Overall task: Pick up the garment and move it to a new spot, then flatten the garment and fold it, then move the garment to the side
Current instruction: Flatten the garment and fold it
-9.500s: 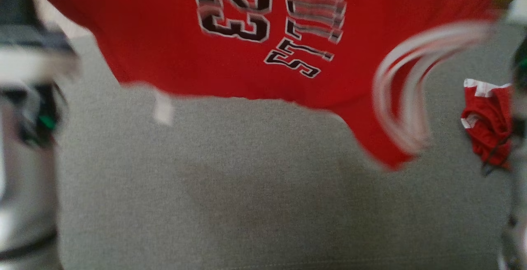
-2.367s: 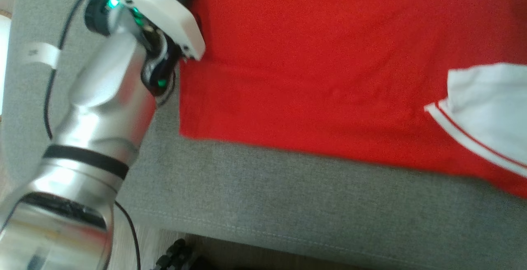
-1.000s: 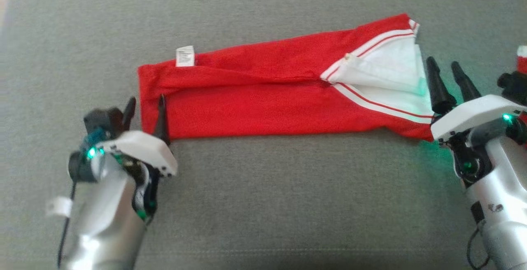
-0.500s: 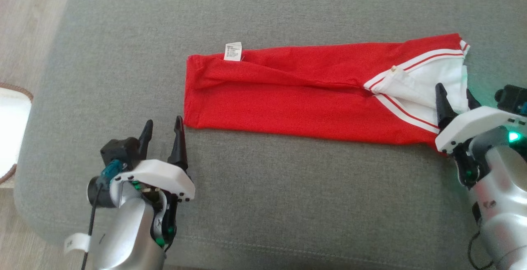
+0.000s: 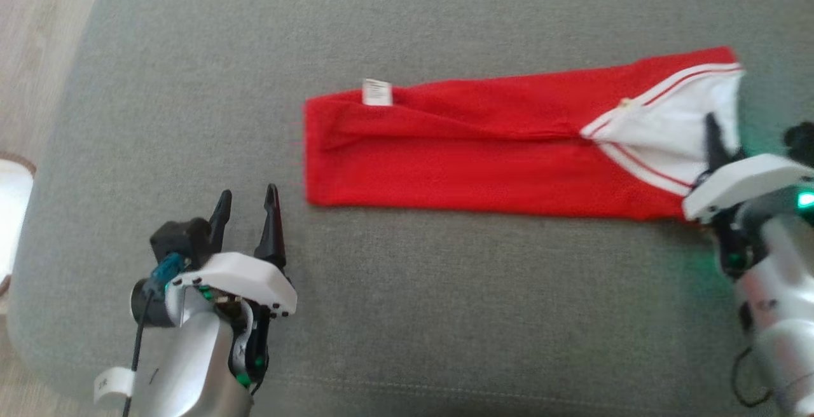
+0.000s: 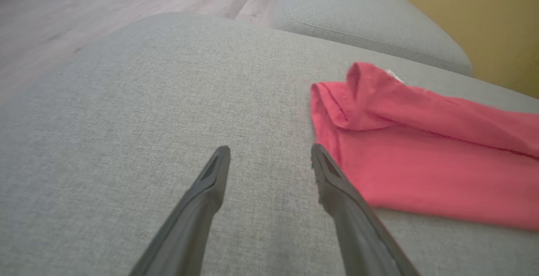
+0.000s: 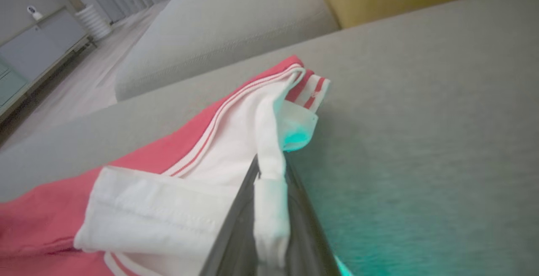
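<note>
The right gripper [image 7: 271, 164] is pinching the garment's [image 5: 458, 163] white edge. The left gripper [image 5: 247, 199] is hanging spread wide near its other end.

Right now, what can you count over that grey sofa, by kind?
Red garment: 1
White tag: 1
Pairs of dark fingers: 2 (left fingers open, right fingers shut on the garment)
Total: 4

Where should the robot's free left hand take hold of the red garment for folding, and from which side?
Probably the near corner at the left end of the garment, approached from the left, where the left hand sits open beside it. The garment lies as a long flat band and the right hand grips its opposite end.
</note>
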Tool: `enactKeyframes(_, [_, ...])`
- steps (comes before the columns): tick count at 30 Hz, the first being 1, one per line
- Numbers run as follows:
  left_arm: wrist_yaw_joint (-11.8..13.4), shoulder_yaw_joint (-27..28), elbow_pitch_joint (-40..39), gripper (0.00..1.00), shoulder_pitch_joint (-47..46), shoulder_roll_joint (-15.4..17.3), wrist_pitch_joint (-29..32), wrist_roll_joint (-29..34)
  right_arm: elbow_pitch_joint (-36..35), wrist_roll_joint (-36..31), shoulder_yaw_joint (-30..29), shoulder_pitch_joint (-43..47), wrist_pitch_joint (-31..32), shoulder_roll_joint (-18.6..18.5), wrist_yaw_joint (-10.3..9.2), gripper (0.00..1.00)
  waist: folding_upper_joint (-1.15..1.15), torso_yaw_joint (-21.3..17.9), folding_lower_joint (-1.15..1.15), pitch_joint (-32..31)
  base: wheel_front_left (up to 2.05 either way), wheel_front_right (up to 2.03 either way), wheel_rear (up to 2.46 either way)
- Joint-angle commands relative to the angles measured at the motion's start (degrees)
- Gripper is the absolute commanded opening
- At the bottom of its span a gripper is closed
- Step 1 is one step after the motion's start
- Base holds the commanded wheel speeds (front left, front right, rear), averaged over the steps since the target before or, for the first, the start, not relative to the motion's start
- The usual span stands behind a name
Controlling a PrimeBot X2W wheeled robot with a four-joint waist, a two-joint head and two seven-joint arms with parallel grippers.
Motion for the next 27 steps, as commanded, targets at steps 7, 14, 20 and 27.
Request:
enactKeyframes(7, [-0.07, 0.68, -1.3, 1.0, 0.38, 0.67, -0.71, -1.72, -8.53, 3.2, 3.89, -0.92, -0.69, -0.93, 0.37, 0.0, 0.0, -1.65, 0.0, -2.13, 0.0, 0.0, 0.0])
enactKeyframes(14, [0.17, -2.14, -0.81, 1.0, 1.16, 0.67, -0.71, -3.49, -21.94, 7.81, 13.53, 3.0, 3.24, 3.55, 0.37, 0.0, 0.0, -0.05, 0.0, -3.76, 0.0, 0.0, 0.0])
enactKeyframes(20, [0.18, -4.3, -0.16, 1.0, 1.3, 0.67, -0.71, -3.63, -25.85, 9.63, 18.13, 4.7, 6.24, 6.98, 0.37, 0.0, 0.0, 4.15, 0.0, -4.21, 0.0, 0.0, 0.0])
enactKeyframes(27, [0.62, -8.25, 0.08, 1.0, 0.6, 0.67, -0.71, -5.12, -20.01, 9.12, 19.81, 2.66, 5.56, 10.7, 0.37, 0.0, 0.0, 9.66, 0.0, -3.77, 0.0, 0.0, 0.0])
